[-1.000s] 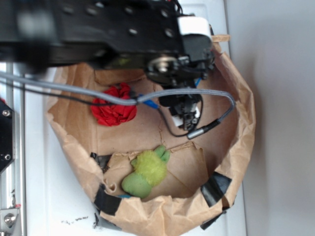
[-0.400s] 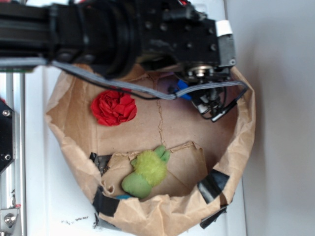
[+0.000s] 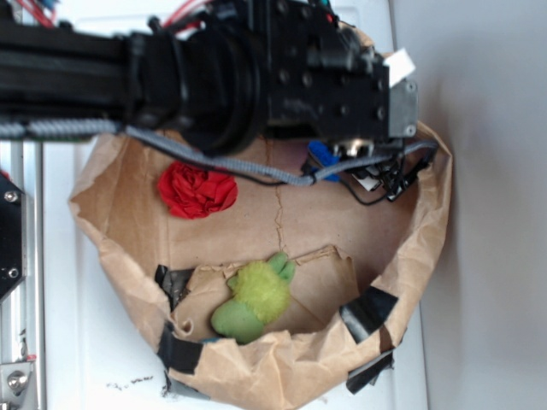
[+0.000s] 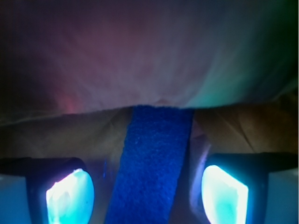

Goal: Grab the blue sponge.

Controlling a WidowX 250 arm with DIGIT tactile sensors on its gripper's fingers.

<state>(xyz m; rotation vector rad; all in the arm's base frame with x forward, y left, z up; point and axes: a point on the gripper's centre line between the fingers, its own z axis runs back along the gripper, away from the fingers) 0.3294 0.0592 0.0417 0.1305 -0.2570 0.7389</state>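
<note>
Blue sponge [image 4: 152, 163]: lies lengthwise between the fingertips of the gripper [image 4: 148, 193], at the paper bag's [image 3: 256, 226] far wall; gripper spread wide, holding nothing; approach done, closing and lifting remain.

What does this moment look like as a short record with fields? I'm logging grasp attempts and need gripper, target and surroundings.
target: blue sponge, a blue foam bar running lengthwise between the fingers
gripper: gripper straddles the sponge, a gap on each side
fingers: both pads apart from the foam, not closed on it
container: brown paper bag, sides rolled down, dark tape patches
sponge in exterior view: only a blue corner shows under the arm
other items: red paper wad upper left; green plush toy lower middle
</note>
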